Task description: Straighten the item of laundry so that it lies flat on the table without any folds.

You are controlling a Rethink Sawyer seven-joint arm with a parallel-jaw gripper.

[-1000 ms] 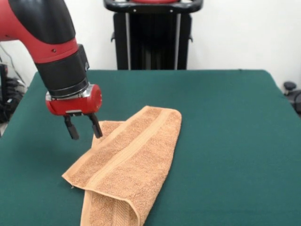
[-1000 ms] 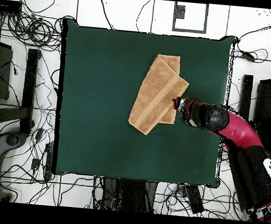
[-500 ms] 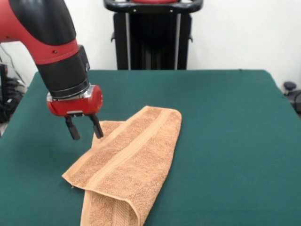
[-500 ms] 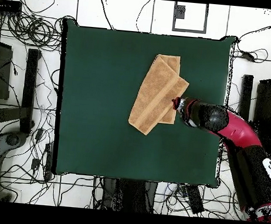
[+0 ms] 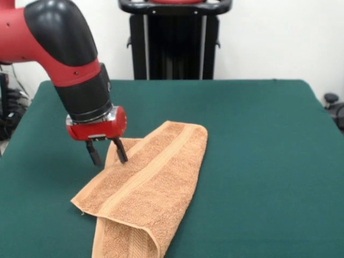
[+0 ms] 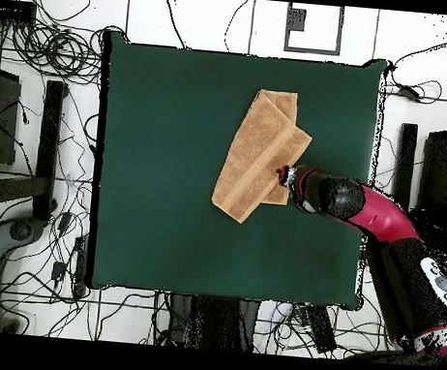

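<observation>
Covering most of the front view, the green table (image 5: 258, 140) carries the towel (image 5: 148, 188) folded over itself in the lower centre-left, its bottom corner cut off by the frame's lower edge. The arm (image 5: 64, 59) comes in from the upper left, and its gripper (image 5: 107, 153) hangs with parted, empty jaws at the towel's upper-left corner, one finger over the cloth and one just off its edge, though contact is hard to judge. Bare felt lies wide open right of the towel and above it.
</observation>
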